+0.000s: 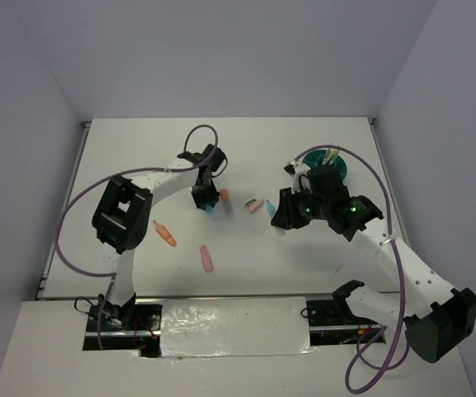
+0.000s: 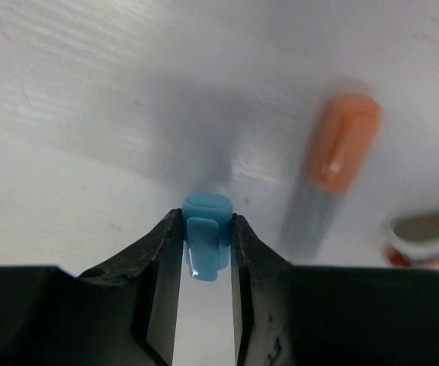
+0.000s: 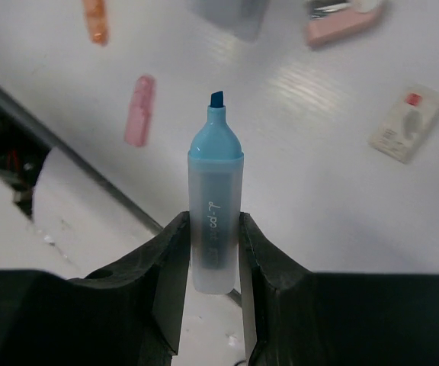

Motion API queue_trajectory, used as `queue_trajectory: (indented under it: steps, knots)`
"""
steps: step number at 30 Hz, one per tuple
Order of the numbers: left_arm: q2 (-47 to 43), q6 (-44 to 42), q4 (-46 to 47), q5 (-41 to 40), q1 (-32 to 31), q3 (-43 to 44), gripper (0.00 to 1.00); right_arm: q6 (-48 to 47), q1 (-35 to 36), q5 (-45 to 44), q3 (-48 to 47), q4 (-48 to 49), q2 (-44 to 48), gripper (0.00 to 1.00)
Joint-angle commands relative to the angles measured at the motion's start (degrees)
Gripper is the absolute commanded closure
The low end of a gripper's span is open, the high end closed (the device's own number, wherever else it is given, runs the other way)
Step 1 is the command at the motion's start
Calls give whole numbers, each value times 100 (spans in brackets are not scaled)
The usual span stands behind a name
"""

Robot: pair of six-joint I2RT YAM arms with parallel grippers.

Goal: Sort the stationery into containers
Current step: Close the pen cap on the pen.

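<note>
Blue highlighter (image 3: pixel 215 168), uncapped, is clamped between the right gripper's (image 3: pixel 213 223) fingers, at seven o'clock of the teal organiser (image 1: pixel 343 171). Left gripper (image 2: pixel 206 221) pinches a blue cap (image 2: pixel 206 248); an orange-capped pen (image 2: pixel 341 145) lies at its two o'clock.

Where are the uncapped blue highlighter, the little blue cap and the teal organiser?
blue highlighter (image 3: pixel 216 221), right wrist view, on its frosted barrel.
blue cap (image 2: pixel 206 232), left wrist view, on its clip.
teal organiser (image 1: pixel 344 170), top external view, on its right rim.
</note>
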State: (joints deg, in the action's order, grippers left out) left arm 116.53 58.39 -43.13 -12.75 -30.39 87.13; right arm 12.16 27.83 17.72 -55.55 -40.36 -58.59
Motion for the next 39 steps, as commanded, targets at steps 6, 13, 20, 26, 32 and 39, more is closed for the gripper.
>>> queue_trajectory:
  steps: [6,13,20,26,32,39]
  knots:
    - [-3481,-574,4299,2412,-19,-1556,100,1988,169,3289,1695,4333,655,100]
    - [-4902,338,7526,3971,77,-3087,100,4353,258,3862,1925,6925,498,100]
    - [-5289,482,7831,4624,60,-2922,100,4945,310,3880,1266,7578,427,100]
    - [-5395,638,7899,4686,51,-3062,100,4919,380,3617,1003,7377,445,100]
    - [-5545,586,7653,4545,-2,-3141,100,4260,389,3379,721,6427,410,100]
    - [-5553,603,7530,4501,-46,-3150,100,4216,389,3300,554,6444,278,100]
